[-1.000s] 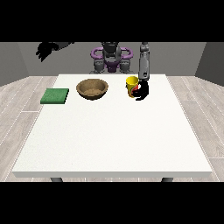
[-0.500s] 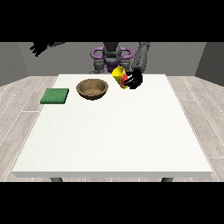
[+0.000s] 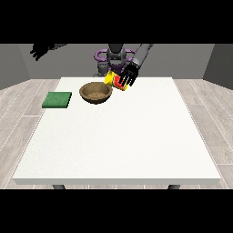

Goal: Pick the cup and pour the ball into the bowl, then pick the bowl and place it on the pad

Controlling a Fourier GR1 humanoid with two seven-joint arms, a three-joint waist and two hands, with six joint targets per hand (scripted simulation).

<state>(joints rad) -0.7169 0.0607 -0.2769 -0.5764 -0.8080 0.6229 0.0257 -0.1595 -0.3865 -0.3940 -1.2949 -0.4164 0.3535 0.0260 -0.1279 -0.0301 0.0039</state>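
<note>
A yellow cup (image 3: 111,79) with a red patch is held tilted above the table, just right of the bowl's rim. The hand at the view's right (image 3: 129,76) is curled round the cup. A brown wooden bowl (image 3: 95,93) rests on the white table (image 3: 118,136) near its far edge. A green pad (image 3: 57,99) lies flat to the left of the bowl. The hand at the view's left (image 3: 40,50) is raised high off the table at the far left, with its fingers spread. No ball shows in this view.
The robot's torso (image 3: 114,57) stands behind the table's far edge. Grey plank floor surrounds the table on both sides.
The hand at the view's right has lifted the cup off the table, carried it left towards the bowl and tilted it. The other hand has stayed raised at the left.
</note>
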